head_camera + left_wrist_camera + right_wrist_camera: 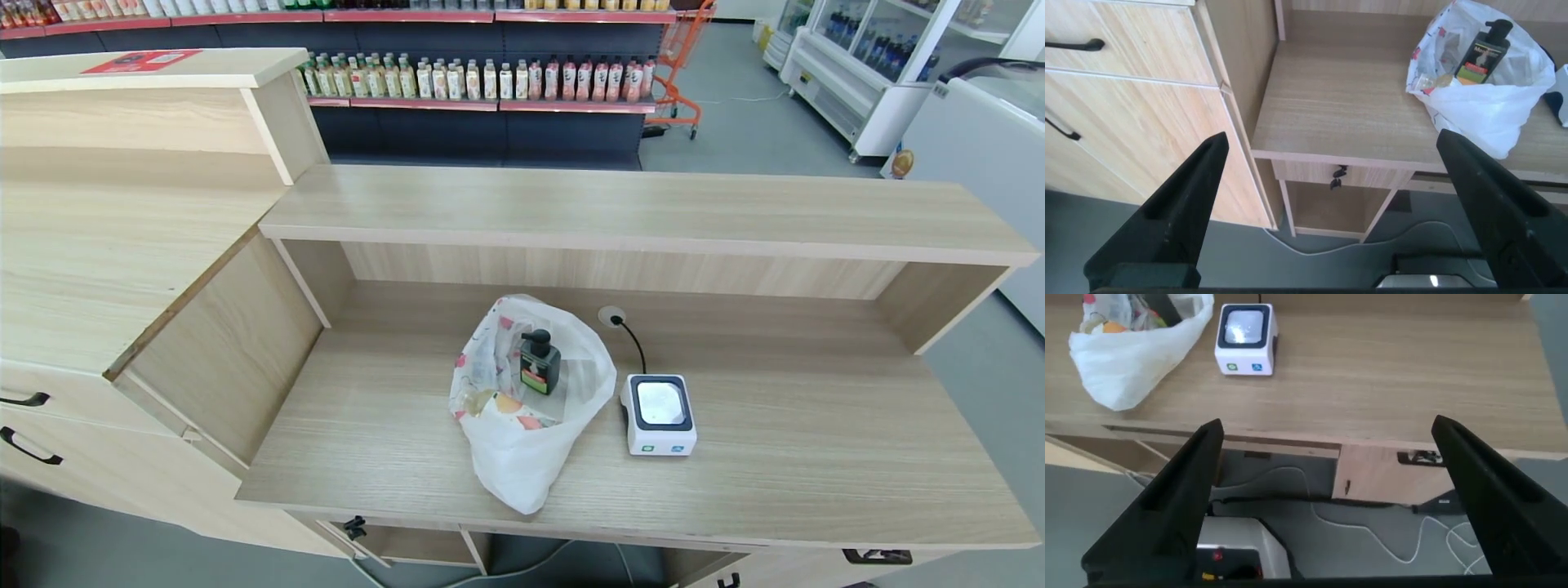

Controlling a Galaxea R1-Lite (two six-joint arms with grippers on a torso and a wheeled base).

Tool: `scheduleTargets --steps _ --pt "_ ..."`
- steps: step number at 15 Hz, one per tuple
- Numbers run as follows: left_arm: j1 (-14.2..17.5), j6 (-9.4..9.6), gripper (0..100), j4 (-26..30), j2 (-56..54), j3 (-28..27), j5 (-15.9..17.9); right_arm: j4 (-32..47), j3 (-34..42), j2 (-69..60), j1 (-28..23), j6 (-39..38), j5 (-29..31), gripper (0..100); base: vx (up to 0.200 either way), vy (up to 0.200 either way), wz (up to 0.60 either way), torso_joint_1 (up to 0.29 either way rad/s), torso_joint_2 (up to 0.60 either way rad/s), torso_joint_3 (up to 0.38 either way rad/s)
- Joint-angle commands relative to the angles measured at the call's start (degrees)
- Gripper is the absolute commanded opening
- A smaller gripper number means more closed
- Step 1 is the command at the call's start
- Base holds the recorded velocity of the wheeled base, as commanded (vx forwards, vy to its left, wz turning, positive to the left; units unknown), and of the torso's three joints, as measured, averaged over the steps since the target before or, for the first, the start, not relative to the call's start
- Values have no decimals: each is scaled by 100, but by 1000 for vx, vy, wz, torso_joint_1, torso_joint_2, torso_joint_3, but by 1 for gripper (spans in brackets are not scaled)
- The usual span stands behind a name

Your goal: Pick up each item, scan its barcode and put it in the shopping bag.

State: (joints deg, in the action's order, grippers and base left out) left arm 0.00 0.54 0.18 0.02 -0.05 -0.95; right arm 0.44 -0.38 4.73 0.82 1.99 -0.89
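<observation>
left gripper [1331,139] spread, empty | right gripper [1327,425] spread, empty | both above desk [816,457] height | bag [522,457] up ahead between them, left nearer | scanner [660,415] right's side | bottle [540,363] upright in bag, probably done

Legible text: none.
Print on red sign [140,60], bottle [540,363] label and scanner [658,413] stickers is too small to read.
</observation>
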Motion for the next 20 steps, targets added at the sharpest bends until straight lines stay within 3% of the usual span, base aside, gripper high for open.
scheduleTargets --steps 1,12,20 --pt "0 -1 100 -1 -2 -4 -2 0 38 -473 -90 21 -25 100 0 0 0 0 0 0" --pt "0 -1 100 -1 77 -4 -2 9 29 -473 -90 -84 1 100 0 0 0 0 0 0" --pt "0 43 100 -1 165 5 7 9 29 -473 -99 -84 1 100 0 -200 0 4 1 3"
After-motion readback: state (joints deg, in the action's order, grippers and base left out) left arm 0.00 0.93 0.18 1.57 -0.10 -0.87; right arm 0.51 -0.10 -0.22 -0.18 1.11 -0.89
